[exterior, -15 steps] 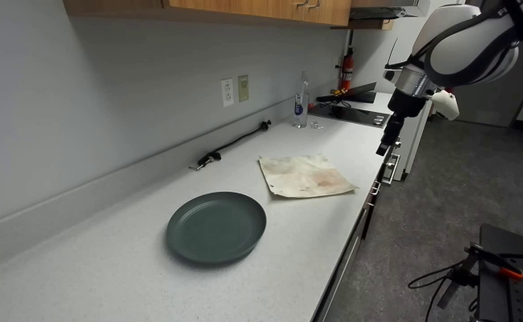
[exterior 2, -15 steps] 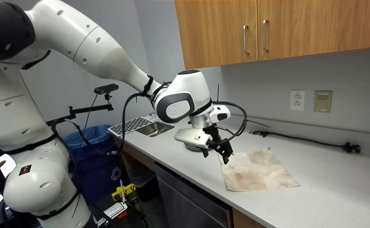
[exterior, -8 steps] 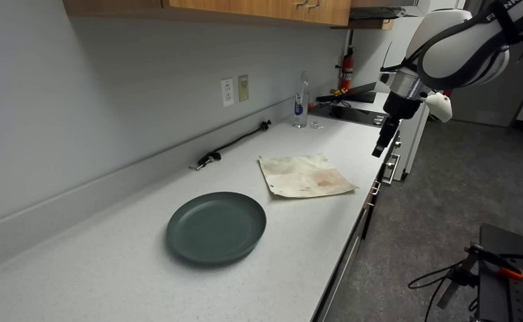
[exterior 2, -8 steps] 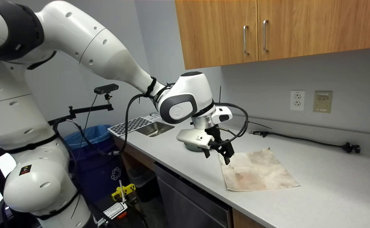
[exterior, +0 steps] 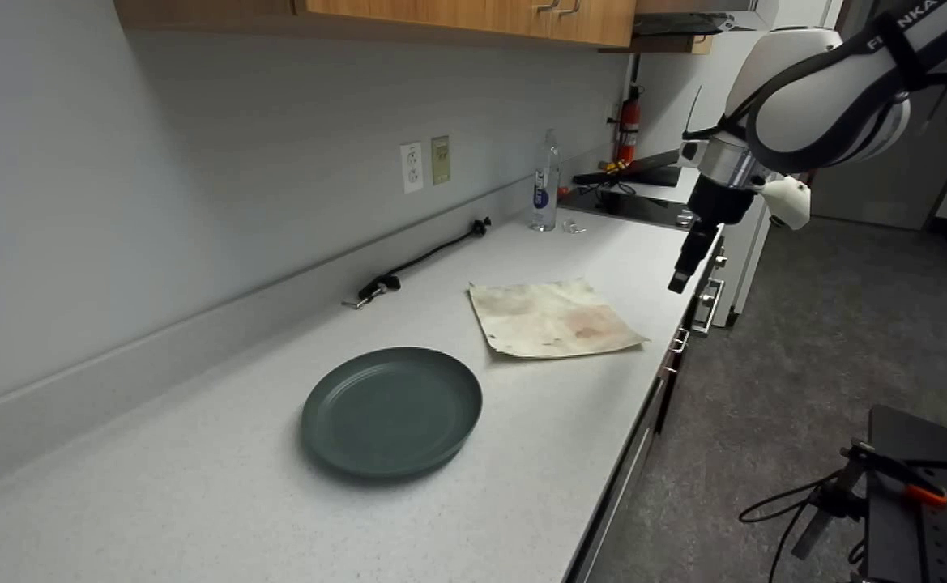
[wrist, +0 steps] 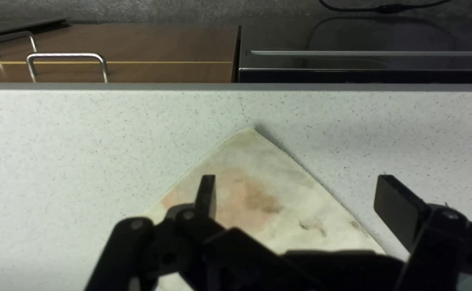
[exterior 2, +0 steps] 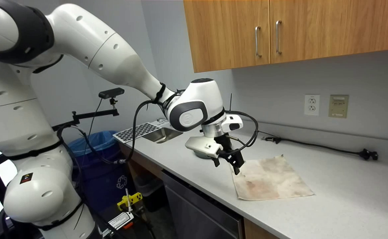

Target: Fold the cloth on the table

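Fingers (wrist: 207,195) spread well apart with nothing gripped between them, I hang above the cloth (wrist: 268,202), which lies spread and unfolded on the counter (wrist: 58,153). It spans the lower middle of the wrist view and sends one corner to the upper middle, near the counter's front edge. One tip stands over the fabric there, the other beyond its slanting right edge. In an exterior view my gripper (exterior 2: 226,169) sits near the middle of the frame, with the cloth at lower right, partly hidden behind it. The plate (exterior: 392,413) rests, in an exterior view, lower left of the cloth, near but apart.

I take this as the approach, no fold begun, and that corner as the best grip. A thin shadow along its edge suggests it rises slightly, which should help. To do this well I should shift toward the upper middle of the wrist view until the corner lies between my fingers, sink until the tips barely brush the counter, and draw together slowly, since pressing hard could push the fabric ahead instead of catching it. Then a low arc to the opposite corner should fold without dragging.
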Available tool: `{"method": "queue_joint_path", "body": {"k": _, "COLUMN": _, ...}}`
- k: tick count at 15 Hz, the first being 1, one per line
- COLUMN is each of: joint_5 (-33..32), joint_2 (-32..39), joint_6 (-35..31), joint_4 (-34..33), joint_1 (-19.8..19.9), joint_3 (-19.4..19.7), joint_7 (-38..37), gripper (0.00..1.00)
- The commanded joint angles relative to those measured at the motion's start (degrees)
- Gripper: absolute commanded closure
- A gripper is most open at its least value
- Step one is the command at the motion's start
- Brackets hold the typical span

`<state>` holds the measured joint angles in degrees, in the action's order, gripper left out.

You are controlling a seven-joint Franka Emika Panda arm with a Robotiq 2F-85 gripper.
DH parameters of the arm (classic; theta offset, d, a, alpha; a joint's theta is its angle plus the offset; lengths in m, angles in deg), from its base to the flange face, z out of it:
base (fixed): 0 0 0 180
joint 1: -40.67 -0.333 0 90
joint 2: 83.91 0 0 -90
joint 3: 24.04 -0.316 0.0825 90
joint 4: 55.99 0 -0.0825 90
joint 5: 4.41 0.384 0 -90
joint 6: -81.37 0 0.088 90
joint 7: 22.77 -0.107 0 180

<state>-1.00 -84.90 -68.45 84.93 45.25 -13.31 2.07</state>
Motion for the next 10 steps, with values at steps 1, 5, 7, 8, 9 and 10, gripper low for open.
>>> {"method": "queue_joint_path", "body": {"k": 1, "joint_5": 2.29, "joint_2": 5.86, "joint_6": 0.64, "joint_4": -4.31, "joint_1": 0.35, "joint_3": -2.27, "joint_7": -5.76, "gripper": 0.00}}
{"method": "queue_joint_path", "body": {"k": 5, "joint_5": 4.10, "joint_2": 11.86, "joint_6": 1.11, "joint_4": -8.00, "joint_1": 1.20, "joint_3": -3.56, "joint_7": -13.40, "gripper": 0.00}}
{"method": "queue_joint_path", "body": {"k": 7, "joint_5": 4.71, "joint_2": 14.49, "joint_6": 1.57, "joint_4": -9.77, "joint_1": 1.84, "joint_3": -3.55, "joint_7": -16.85, "gripper": 0.00}}
{"method": "queue_joint_path", "body": {"k": 8, "joint_5": 5.07, "joint_2": 15.53, "joint_6": 1.78, "joint_4": -10.51, "joint_1": 2.18, "joint_3": -3.58, "joint_7": -17.93, "gripper": 0.00}}
{"method": "queue_joint_path", "body": {"k": 9, "joint_5": 5.76, "joint_2": 16.60, "joint_6": 1.72, "joint_4": -11.16, "joint_1": 2.68, "joint_3": -3.68, "joint_7": -18.74, "gripper": 0.00}}
{"method": "queue_joint_path", "body": {"k": 10, "joint_5": 6.12, "joint_2": 17.60, "joint_6": 0.99, "joint_4": -11.73, "joint_1": 3.05, "joint_3": -3.62, "joint_7": -19.91, "gripper": 0.00}}
